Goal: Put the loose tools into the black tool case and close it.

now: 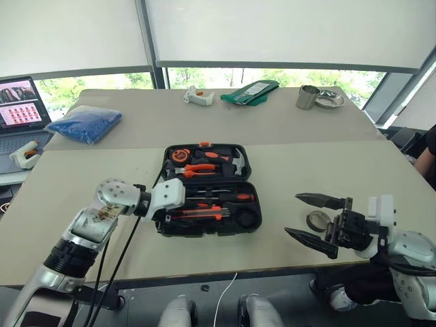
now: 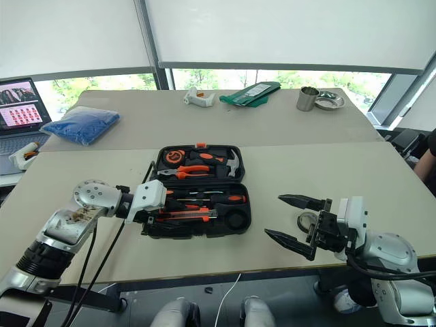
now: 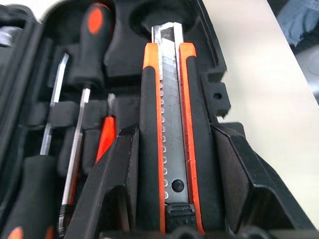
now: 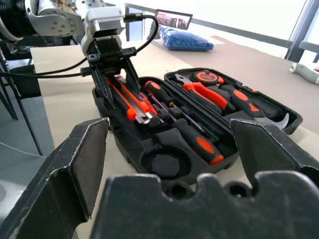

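The black tool case (image 1: 161,182) lies open mid-table. Its far half holds a tape measure, pliers and a hammer. Screwdrivers (image 1: 228,197) lie in slots in the near half, beside a round recess (image 1: 246,218). My left gripper (image 1: 178,212) is shut on the orange utility knife (image 3: 172,99), which lies along the case's front slot with a finger on each side. The grey tape ring (image 1: 317,220) rests on the table right of the case. My right gripper (image 1: 293,214) hovers over it, open and pointing at the case, holding nothing.
A blue bag (image 1: 86,125) and a laptop (image 1: 20,102) sit at the far left. A white device (image 1: 198,97), a green pouch (image 1: 250,92), a metal cup (image 1: 308,97) and a dish are at the back. A person (image 1: 429,153) is at the right edge.
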Available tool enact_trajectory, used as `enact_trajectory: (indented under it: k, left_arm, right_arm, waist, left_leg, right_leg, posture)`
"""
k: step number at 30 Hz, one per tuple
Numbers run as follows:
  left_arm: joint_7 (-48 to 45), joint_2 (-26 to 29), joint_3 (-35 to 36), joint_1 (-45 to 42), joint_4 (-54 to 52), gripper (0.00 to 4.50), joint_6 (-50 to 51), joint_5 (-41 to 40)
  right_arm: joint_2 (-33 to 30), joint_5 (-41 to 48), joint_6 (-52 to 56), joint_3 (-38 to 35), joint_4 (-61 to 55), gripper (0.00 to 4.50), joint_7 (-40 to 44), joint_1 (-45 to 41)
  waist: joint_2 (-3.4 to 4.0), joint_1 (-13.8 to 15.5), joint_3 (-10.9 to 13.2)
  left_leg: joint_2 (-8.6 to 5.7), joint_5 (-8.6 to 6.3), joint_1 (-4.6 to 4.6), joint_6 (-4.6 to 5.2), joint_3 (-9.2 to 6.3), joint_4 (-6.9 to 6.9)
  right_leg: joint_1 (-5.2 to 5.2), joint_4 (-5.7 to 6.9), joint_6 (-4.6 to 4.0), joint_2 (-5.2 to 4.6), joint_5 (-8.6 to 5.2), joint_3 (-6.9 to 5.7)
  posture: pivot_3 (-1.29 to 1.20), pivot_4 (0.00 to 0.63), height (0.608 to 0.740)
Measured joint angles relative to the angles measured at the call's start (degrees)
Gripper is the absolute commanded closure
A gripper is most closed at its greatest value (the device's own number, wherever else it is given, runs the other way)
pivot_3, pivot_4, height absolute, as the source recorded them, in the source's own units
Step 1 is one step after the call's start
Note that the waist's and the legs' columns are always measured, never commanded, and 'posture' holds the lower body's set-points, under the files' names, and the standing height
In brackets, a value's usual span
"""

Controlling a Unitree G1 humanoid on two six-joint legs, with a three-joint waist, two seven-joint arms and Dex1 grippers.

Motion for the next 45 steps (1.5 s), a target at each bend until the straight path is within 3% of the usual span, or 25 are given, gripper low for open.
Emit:
enact_trajectory:
  k: [19, 21, 26, 27, 34, 37, 45]
  left_arm:
    - [1.32, -3.50, -0.83, -0.71, 4.36, 2.84, -3.14, 2.25]
    - [0.97, -3.15, -0.71, -0.48, 4.08, 1.84, -1.85, 1.96]
    - [0.88, -3.60, 1.40, 0.08, 3.87, 0.19, -1.08, 0.43]
    - [0.71, -4.12, 1.63, 0.36, 3.95, 0.03, -2.03, 0.08]
    - [-2.11, -6.62, 5.93, 0.87, 6.77, 0.03, -4.38, -6.65]
    - [-3.02, -6.76, 8.72, 0.85, 7.74, 0.73, -4.72, -9.36]
    - [-3.09, -9.29, 9.90, 1.73, 9.64, 3.84, -11.50, -9.81]
  right_arm:
    - [0.86, 0.87, 0.29, 0.97, -1.18, 0.00, -2.27, 0.51]
    - [0.86, 0.87, 0.30, 1.23, -1.19, 0.00, -2.34, 0.39]
    - [0.87, 0.86, 0.30, 1.29, -1.19, 0.00, -2.65, 0.32]
    - [0.89, 0.86, 0.31, 1.36, -1.19, 0.00, -2.74, 0.25]
    - [1.13, 0.85, 0.39, 1.77, -1.20, 0.00, -2.87, -0.03]
    - [1.15, 0.84, 0.40, 1.78, -1.17, 0.00, -2.91, -0.06]
    - [2.24, 0.74, 0.40, 3.24, -1.14, 0.00, -4.02, -0.13]
  waist:
    - [0.01, 0.37, 0.00]
    - [0.01, 0.39, -0.01]
    - [0.05, 0.30, -0.03]
    - [0.05, 0.32, -0.03]
    - [0.04, 0.54, -0.03]
    - [0.05, 0.49, -0.03]
    - [0.05, 0.50, -0.03]
  left_leg:
    - [-0.16, 0.03, 0.04, 0.06, -0.07, 0.04]
    - [-0.16, 0.04, 0.05, 0.06, -0.08, 0.04]
    - [-0.17, 0.02, 0.05, 0.08, -0.08, 0.02]
    - [-0.20, 0.02, 0.04, 0.09, -0.09, 0.02]
    - [-0.28, 0.01, -0.01, 0.13, -0.13, 0.05]
    - [-0.28, 0.01, 0.02, 0.13, -0.14, 0.05]
    - [-0.30, 0.03, 0.02, 0.15, -0.14, 0.07]
  right_leg:
    - [0.06, 0.08, -0.30, -0.11, -0.18, 0.02]
    - [0.07, 0.08, -0.30, -0.11, -0.18, 0.02]
    - [0.07, 0.06, -0.26, -0.11, -0.21, 0.03]
    - [0.07, 0.06, -0.21, -0.13, -0.21, 0.04]
    - [0.06, 0.07, 0.12, -0.17, -0.04, 0.04]
    - [0.07, 0.11, 0.12, -0.17, -0.04, 0.04]
    - [0.09, 0.11, 0.13, -0.18, -0.03, 0.06]
  posture:
    - [0.00, 0.150, 0.740]
    - [0.00, 0.150, 0.740]
    - [0.00, 0.150, 0.740]
    - [0.00, 0.150, 0.740]
    - [0.00, 0.150, 0.740]
    - [0.00, 0.150, 0.740]
    - [0.00, 0.150, 0.740]
